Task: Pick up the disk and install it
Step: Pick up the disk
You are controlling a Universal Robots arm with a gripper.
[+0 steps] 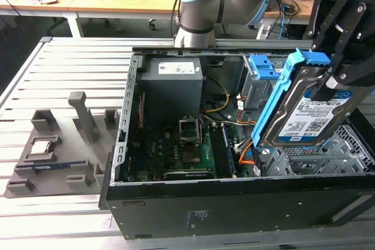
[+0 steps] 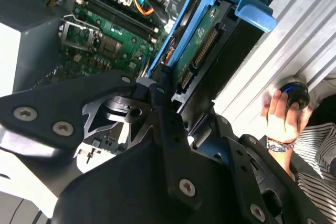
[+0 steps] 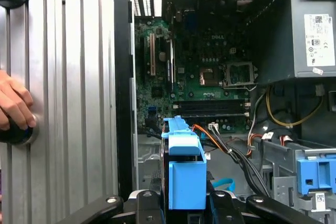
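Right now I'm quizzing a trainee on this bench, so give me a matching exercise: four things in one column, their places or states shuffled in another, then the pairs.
1. disk
2. hand
3. power supply
4. grey parts tray

A. resting on a round knob
B. mounted inside the computer case
C. clamped in the gripper, tilted over the case
D. lying on the slatted table, at the exterior view's left of the case

Pairs: 1-C, 2-A, 3-B, 4-D.

In the exterior view, the tool (image 1: 333, 81) at 2 o'clock is cut off by the edge. It hides part of the disk (image 1: 304, 118). In the first wrist view, the edge cuts off a hand (image 3: 13, 104).
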